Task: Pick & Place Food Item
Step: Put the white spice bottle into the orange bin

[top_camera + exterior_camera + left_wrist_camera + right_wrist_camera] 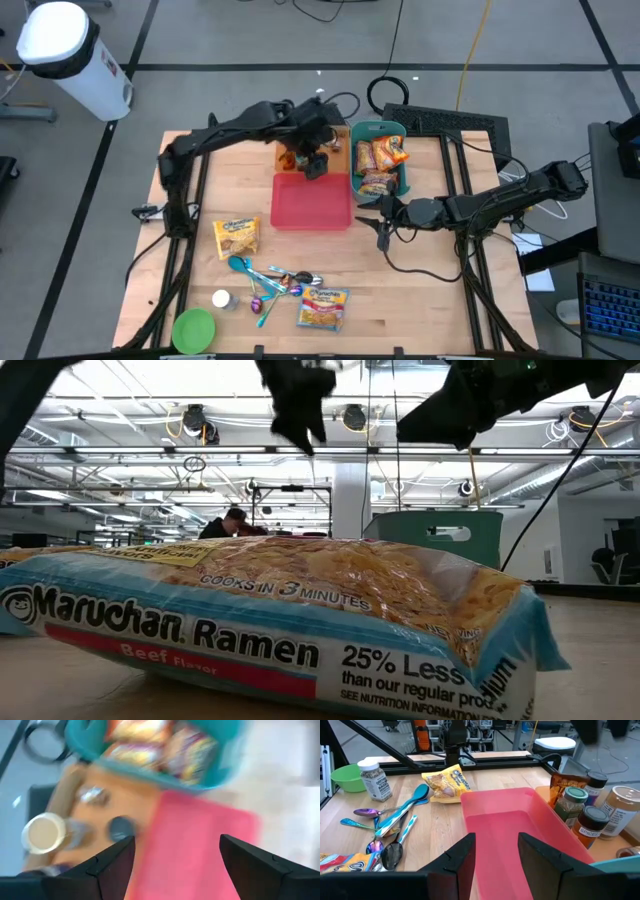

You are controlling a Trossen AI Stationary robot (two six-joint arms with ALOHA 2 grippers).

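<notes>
Seen from overhead, a light wooden table (420, 300) holds a shallow red rectangular plastic tray (311, 202) near its centre. At two o'clock from the tray, touching its corner, sits a teal plastic bin (352, 160) filled with bright snack packets.

The left gripper (316, 166) hangs over the tray's twelve o'clock edge, fingers spread apart and holding nothing. Just beside it, at eleven o'clock from the tray, stands a cluster of spice jars (292, 157).

The right gripper (384, 226) reaches in from three o'clock and sits just off the tray's four o'clock corner, its fingers also parted and empty (its wrist camera looks straight down the length of the tray).

Food packets lie loose on the table: a yellow noodle packet (237, 237) at eight o'clock from the tray, and a blue-edged Maruchan ramen packet (322, 307) at six o'clock, well apart from both grippers. Between them lies a scatter of blue and metallic spoons (265, 282). A round green plastic bowl (194, 329) rests at the table's seven o'clock corner, with a small white-capped jar (222, 299) near it.
</notes>
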